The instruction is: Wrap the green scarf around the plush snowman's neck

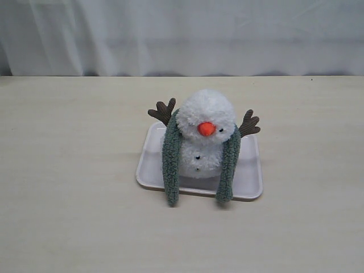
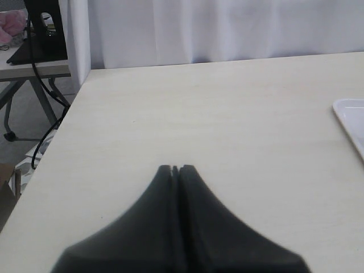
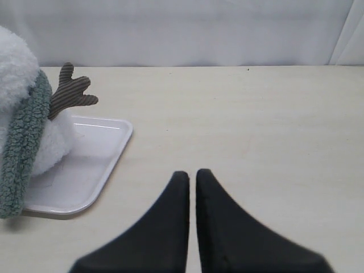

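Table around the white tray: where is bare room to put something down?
Bare table lies left of the white tray, right of it, in front of the green scarf ends, and behind toward the curtain. Crowded: the tray itself, filled by the plush snowman.

the snowman (image 1: 209,111) was fluffy white with an orange nose (image 1: 206,129) and brown stripy arms (image 1: 248,124). the scarf (image 1: 170,162) was dull green. the tray (image 1: 250,168) was white, the table (image 1: 68,170) pale wood.
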Action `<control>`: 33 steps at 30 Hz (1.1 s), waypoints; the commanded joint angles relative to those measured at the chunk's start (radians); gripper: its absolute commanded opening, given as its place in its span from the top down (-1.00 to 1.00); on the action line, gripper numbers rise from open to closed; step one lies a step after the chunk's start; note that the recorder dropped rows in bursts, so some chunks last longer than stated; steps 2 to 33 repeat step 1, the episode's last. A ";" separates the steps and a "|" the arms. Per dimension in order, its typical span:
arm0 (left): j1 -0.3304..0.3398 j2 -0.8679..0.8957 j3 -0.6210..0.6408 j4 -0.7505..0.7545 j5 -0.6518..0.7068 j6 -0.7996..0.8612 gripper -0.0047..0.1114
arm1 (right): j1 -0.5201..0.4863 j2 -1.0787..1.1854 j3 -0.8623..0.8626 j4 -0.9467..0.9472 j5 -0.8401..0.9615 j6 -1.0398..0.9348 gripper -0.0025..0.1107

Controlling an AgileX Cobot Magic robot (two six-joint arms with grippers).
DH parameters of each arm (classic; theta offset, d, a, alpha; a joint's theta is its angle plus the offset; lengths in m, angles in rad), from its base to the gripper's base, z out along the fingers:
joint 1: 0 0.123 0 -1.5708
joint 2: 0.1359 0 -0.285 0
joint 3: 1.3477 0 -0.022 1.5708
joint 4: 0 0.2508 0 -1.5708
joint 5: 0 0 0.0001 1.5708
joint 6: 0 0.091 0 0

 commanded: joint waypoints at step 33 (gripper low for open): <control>0.001 0.000 0.002 -0.001 -0.010 -0.002 0.92 | 0.001 -0.003 0.003 0.001 -0.001 0.002 0.88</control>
